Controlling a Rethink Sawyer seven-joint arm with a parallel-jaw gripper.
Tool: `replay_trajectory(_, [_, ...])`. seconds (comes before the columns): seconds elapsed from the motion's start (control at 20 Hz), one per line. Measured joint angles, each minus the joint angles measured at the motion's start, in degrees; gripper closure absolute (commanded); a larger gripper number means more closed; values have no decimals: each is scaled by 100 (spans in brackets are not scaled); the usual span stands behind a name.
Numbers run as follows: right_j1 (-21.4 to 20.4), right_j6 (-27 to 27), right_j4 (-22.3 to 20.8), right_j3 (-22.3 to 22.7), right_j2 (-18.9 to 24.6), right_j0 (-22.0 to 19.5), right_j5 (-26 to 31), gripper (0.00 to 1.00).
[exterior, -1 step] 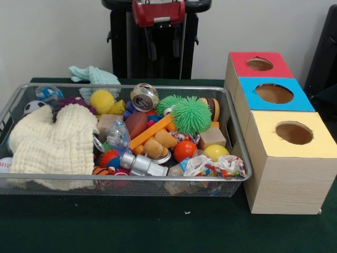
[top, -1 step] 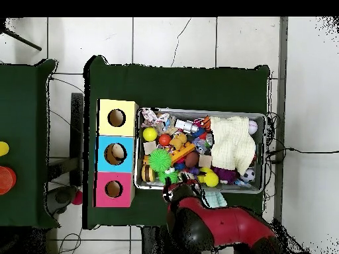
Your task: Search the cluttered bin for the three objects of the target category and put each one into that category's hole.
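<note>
Wire bin on green desk, packed with clutter: cream cloth at one end, green spiky ball, orange ball, yellow ball, crushed can. Three boxes just beside bin, each with a round hole: red, blue, yellow. Hand raised behind bin, apart from contents; it is wide open
</note>
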Motion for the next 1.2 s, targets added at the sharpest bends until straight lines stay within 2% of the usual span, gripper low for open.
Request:
replay_trajectory(0.3, [280, 0, 2, -2, -274, 18, -41, 0])
replay_trajectory(0.7, [544, 0, 3, -4, -412, -42, -42, 0])
replay_trajectory(1.2, [587, 0, 21, -29, -421, 7, -40, 0])
